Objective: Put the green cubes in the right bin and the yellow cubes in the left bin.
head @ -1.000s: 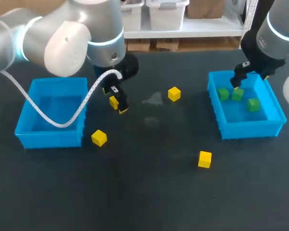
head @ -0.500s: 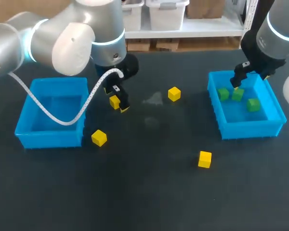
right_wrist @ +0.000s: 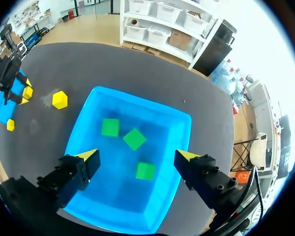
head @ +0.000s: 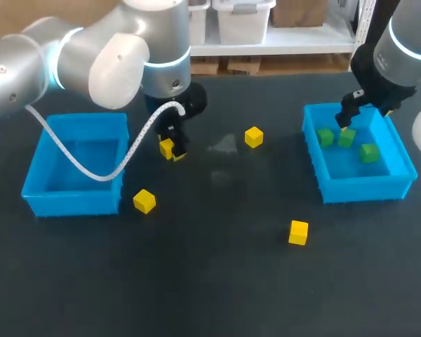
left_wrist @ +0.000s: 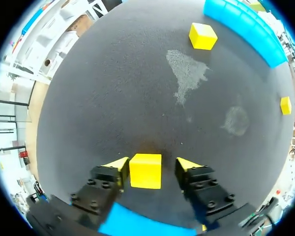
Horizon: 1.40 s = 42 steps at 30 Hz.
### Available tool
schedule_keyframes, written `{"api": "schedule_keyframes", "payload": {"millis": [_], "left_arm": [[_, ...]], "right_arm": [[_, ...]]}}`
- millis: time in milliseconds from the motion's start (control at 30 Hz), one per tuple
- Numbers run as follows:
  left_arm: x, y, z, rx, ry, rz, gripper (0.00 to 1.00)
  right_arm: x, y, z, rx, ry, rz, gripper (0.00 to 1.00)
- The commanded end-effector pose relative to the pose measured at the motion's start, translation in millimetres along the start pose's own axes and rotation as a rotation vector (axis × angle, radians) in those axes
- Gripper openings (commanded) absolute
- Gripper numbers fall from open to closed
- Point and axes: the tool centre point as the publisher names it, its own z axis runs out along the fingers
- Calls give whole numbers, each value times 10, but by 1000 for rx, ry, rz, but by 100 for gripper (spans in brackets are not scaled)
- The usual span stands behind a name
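Over on the left, the left bin (head: pixel 70 199) is sitting on the dark table (head: pixel 210 281) with no cubes showing inside it. Just beside its front corner a yellow cube (head: pixel 144 201) is lying on the table. The left arm is reaching in past the bin, and its left gripper (head: pixel 172 149) is hanging low over the table with its fingers spread. A second yellow cube (left_wrist: pixel 145 170) is sitting on the table between them, against one yellow tip (left_wrist: pixel 119 164), while a gap is showing on the other side. Farther toward the middle a third yellow cube (head: pixel 253 136) is resting alone, and a fourth yellow cube (head: pixel 298 232) is lying nearer the table's front. On the right, the right bin (head: pixel 358 186) is holding three green cubes (right_wrist: pixel 134 138), each apart from the others. The right gripper (head: pixel 347 119) is hovering above that bin, its fingers standing wide apart and gripping nothing.
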Motion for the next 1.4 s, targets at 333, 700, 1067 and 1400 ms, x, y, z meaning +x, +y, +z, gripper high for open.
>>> {"api": "schedule_keyframes", "payload": {"millis": [333,700,1067,1400], "left_arm": [[150,57,-342,-32,-34,-27,0],[335,217,-881,-16,-169,-189,0],[951,448,-1083,-24,-219,-390,0],[1446,486,-985,-43,-190,-489,0]], "right_arm": [[17,3,-7,3,-5,1,100],[17,3,-7,3,-5,1,100],[17,3,-7,3,-5,1,100],[17,3,-7,3,-5,1,100]]}}
